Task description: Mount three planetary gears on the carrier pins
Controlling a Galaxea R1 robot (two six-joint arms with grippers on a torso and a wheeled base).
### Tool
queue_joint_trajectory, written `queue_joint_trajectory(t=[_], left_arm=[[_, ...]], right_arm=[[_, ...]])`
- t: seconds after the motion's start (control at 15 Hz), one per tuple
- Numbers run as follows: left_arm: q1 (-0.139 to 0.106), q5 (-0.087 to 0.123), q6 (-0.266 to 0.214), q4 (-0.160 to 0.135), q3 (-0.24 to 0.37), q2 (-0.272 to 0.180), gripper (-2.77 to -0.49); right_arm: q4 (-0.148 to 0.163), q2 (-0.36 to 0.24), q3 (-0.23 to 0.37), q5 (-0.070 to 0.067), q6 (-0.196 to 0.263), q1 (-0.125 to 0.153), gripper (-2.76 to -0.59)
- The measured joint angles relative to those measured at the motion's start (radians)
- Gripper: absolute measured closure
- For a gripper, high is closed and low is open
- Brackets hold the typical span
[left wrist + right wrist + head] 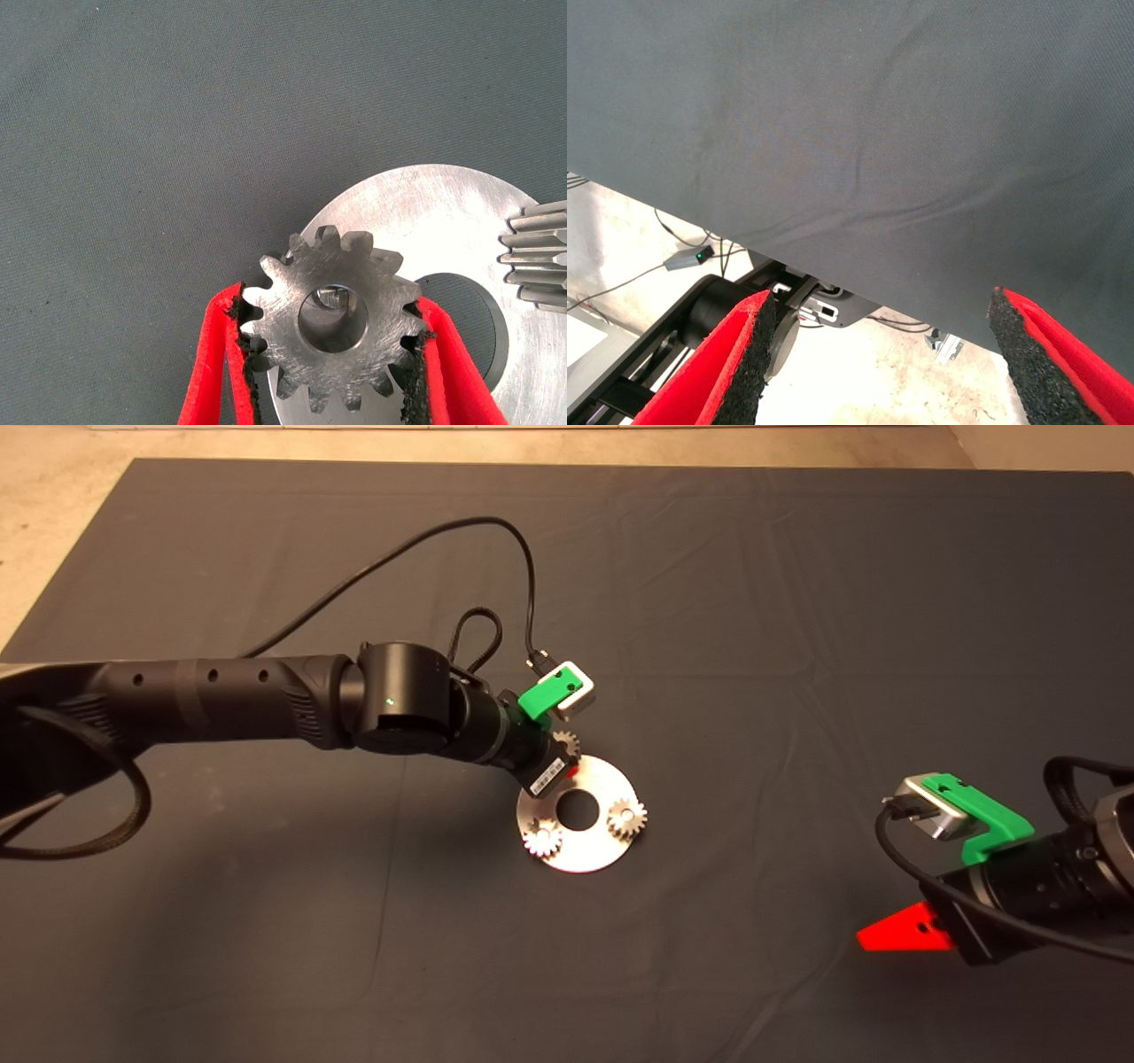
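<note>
The left pincer pinches a gear over the disc's rim, its bore above a pin. Two other gears sit on the disc. Well apart from the disc, the right pincer waits, spread wide.

Two silvery gears seated on disc, third over its pin

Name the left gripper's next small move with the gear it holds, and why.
Probably lower it straight down: the left gripper holds the third gear above the disc, the pin shows through its hole, and two gears already sit seated.
</note>
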Motion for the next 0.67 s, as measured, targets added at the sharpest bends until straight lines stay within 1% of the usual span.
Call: queue_joint_trajectory(t=[0.53,0.67], left_arm=[[0.000,-0.013,0.000,0.007,-0.013,0.007,-0.60],[0.003,-0.016,0.000,0.020,-0.013,0.008,-0.60]], right_arm=[[0.000,0.000,0.000,0.002,0.000,0.000,-1.78],[0.000,0.000,0.000,0.003,0.000,0.000,-1.78]])
